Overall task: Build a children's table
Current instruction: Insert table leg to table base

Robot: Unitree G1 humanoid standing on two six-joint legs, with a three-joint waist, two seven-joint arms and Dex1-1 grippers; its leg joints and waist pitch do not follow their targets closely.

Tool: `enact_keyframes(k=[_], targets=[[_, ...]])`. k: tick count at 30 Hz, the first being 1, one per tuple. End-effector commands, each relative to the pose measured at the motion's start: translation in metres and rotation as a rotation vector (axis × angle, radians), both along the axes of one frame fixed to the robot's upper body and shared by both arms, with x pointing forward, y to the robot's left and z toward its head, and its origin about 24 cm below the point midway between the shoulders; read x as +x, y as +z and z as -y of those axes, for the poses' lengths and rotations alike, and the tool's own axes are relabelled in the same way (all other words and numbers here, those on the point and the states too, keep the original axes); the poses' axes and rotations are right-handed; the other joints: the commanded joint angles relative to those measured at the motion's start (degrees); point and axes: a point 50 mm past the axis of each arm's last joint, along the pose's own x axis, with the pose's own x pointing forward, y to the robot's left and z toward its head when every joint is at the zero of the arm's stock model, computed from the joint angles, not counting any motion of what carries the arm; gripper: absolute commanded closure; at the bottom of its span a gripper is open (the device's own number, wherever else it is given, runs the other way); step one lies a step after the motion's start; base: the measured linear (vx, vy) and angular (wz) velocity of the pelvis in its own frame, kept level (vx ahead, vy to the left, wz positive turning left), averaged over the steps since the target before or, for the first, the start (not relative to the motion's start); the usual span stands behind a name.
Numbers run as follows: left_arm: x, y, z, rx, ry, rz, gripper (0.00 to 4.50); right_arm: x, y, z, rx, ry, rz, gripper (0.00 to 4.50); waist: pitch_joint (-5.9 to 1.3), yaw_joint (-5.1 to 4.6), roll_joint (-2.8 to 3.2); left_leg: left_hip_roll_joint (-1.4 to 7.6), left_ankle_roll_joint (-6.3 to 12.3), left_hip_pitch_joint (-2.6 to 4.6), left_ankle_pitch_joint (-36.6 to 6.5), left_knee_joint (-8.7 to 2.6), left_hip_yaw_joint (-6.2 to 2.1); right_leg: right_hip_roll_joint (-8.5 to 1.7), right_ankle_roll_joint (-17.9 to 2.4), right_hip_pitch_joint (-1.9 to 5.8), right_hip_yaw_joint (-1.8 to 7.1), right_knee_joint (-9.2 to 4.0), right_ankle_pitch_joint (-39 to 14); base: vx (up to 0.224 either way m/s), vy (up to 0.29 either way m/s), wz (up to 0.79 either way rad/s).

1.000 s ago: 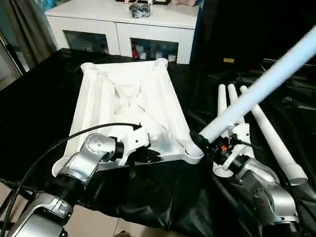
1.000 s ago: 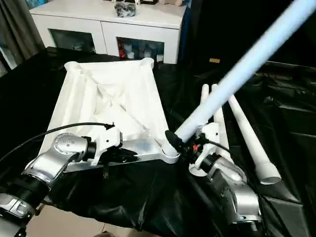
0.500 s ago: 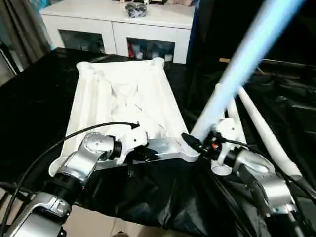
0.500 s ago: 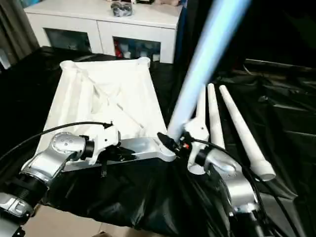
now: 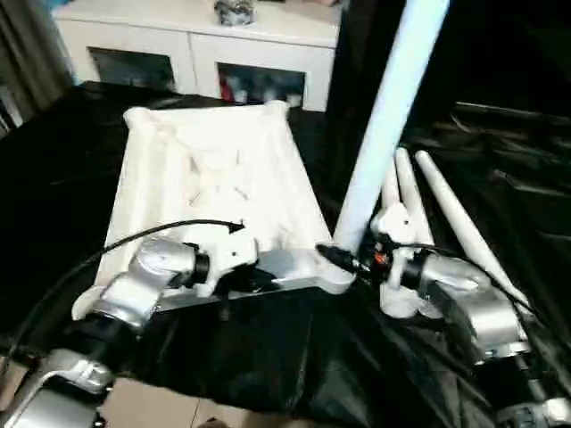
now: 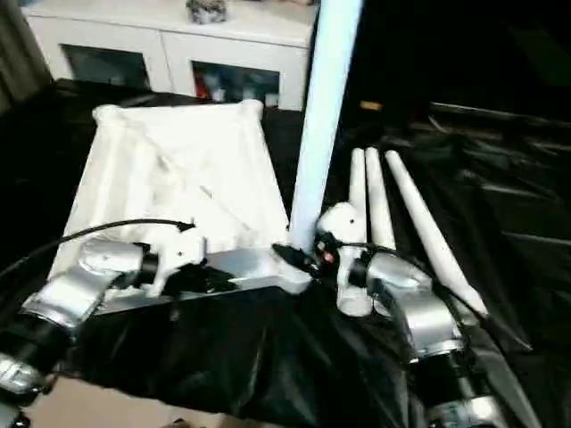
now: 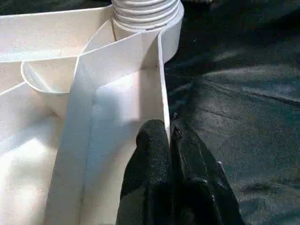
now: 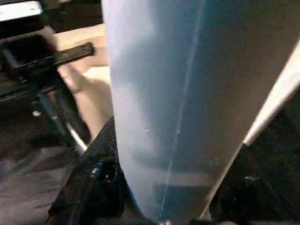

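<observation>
Right claw (image 5: 343, 259) grips upright leg (image 5: 384, 125) at tabletop (image 5: 205, 169) near corner socket — left claw (image 7: 169, 140) pinched shut on tabletop's rim.

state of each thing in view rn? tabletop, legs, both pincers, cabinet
tabletop: upside down on the black sheet, ribbed underside up
held leg: near upright, threaded end at the near right corner socket
three spare legs: lying side by side on the sheet, right of the tabletop
left pincer: shut on the tabletop's near rim
right pincer: shut on the held leg, low down
cabinet: doors closed
</observation>
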Motion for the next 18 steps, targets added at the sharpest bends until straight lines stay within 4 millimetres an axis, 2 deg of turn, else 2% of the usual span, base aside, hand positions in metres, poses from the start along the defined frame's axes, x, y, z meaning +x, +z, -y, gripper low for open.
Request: enact_keyframes(k=[1,4,9,11,14,18], targets=[[-0.003,0.009,0.012,-0.022,-0.103,0.026,4.50,-0.023,-0.041,-0.011,-0.066,0.098,-0.194,2.61,-1.77,0.09,0.36,4.44,1.27,0.11,-11.25,-5.07,-1.79,-5.74,-12.96,1.08,3.40,-4.98,-7.59,0.060,-0.005,0.00],[-0.004,0.010,0.009,-0.014,-0.132,0.021,4.50,-0.027,-0.043,-0.011,-0.055,0.137,-0.204,2.61,-2.04,0.02,0.45,4.35,3.03,0.18,-7.52,-4.70,-1.65,-5.68,-14.71,1.51,3.10,-4.34,0.11,0.054,0.000,-0.02],[-0.008,0.010,0.003,0.005,-0.195,-0.001,4.50,-0.041,-0.049,-0.011,-0.047,0.246,-0.224,2.61,-2.39,0.07,0.60,4.47,4.93,0.46,-4.85,-4.41,-1.53,-5.50,-16.24,1.74,2.83,-3.67,7.49,0.000,0.000,0.00],[-0.010,0.009,0.001,0.017,-0.207,-0.005,4.50,-0.045,-0.050,-0.012,-0.061,0.281,-0.218,2.61,-2.47,0.12,0.57,4.55,5.12,0.54,-4.76,-4.41,-1.54,-5.51,-16.59,1.84,2.77,-3.62,8.59,0.000,0.000,0.00],[-0.009,0.008,-0.001,0.021,-0.204,-0.008,4.50,-0.048,-0.052,-0.013,-0.083,0.311,-0.207,2.61,-2.50,0.15,0.49,4.59,4.57,0.66,-6.21,-4.51,-1.47,-5.60,-16.69,1.91,2.78,-3.76,7.16,0.000,0.000,0.00],[-0.008,0.008,-0.003,0.028,-0.193,-0.004,4.50,-0.048,-0.052,-0.013,-0.082,0.317,-0.205,2.61,-2.29,0.17,0.41,4.69,2.95,0.75,-9.06,-4.87,-1.51,-5.71,-16.28,1.88,2.90,-4.20,2.26,0.000,0.000,0.00]])
